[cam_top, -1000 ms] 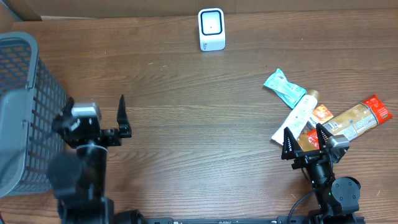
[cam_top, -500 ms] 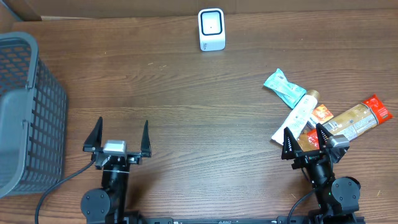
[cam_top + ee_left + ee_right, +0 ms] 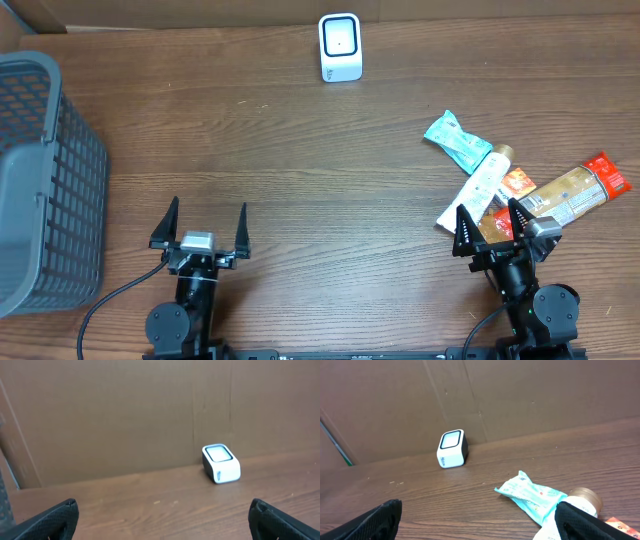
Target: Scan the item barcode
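the items lie at 3 o'clock on the tabletop [image 3: 300, 150]: a teal packet [image 3: 456, 140], a white tube [image 3: 482, 180] and a tan pouch [image 3: 572, 192]. all are judged light; packet and pouch soft, tube firmer and probably slippery. grip the tube across its mid-body. the right pincer [image 3: 487, 225] stands released and empty, with the tube just beside it at 12 o'clock. the left pincer [image 3: 207, 225], also released, is well apart at 9 o'clock.

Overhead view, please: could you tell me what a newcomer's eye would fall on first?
Probably the white scanner, standing alone at the far edge. Next, the cluster of items on the right: a teal packet, a white tube and a brown-and-red packet, by the open right pincer. A grey mesh basket fills the left edge.
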Controlling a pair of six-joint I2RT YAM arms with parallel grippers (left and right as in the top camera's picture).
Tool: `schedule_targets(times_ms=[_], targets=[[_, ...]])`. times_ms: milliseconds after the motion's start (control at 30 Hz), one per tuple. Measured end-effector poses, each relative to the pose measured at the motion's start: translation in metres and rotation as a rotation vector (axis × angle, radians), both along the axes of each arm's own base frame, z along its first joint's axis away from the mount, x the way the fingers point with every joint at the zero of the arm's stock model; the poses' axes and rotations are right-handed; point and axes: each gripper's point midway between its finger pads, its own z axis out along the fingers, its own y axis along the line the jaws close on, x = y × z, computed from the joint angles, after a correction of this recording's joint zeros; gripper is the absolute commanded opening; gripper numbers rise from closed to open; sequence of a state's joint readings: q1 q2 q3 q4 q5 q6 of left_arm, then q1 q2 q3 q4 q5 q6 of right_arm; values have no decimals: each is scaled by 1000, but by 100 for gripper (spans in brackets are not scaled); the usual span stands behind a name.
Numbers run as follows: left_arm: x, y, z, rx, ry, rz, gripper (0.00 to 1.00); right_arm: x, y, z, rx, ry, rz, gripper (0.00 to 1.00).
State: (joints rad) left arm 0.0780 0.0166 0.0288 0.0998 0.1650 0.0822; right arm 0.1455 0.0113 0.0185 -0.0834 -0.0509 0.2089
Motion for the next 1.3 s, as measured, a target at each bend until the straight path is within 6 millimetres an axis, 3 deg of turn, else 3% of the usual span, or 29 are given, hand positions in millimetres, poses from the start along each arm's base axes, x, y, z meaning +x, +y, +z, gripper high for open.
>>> schedule_targets(times_ms=[333,467,1300], targets=[[3,0,-27,-7,90,-1,100,0,0,0,0,0,0,100],[2,0,-48,-14,175,0,100,0,0,0,0,-1,1,100],[2,-1,-49,-13,179,-6,100,0,0,0,0,0,0,100]])
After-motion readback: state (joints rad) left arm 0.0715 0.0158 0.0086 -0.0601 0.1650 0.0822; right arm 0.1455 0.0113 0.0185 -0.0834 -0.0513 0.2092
